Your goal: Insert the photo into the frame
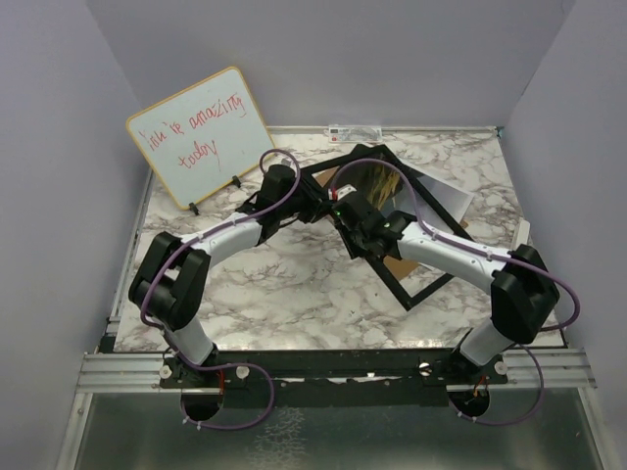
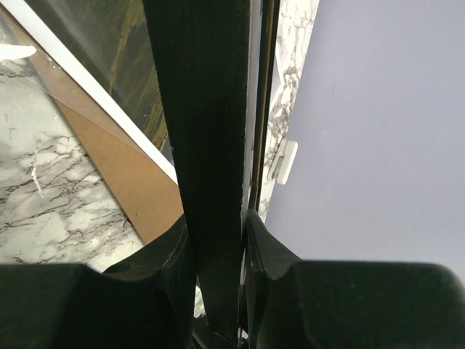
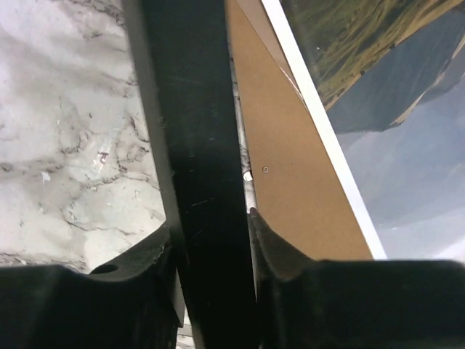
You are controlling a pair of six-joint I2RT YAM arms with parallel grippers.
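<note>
**Both claws grip the frame, photo to their right**

Left gripper is closed on a black rail that runs straight ahead through its jaws. The photo lies to the right of it, on the brown board. Right gripper pinches another rail lengthwise, with the photo ahead-right. Neither arm looks clearly nearer.

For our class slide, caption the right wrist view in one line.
The right gripper pinches the black rail of the frame, brown board and mountain photo alongside.
</note>
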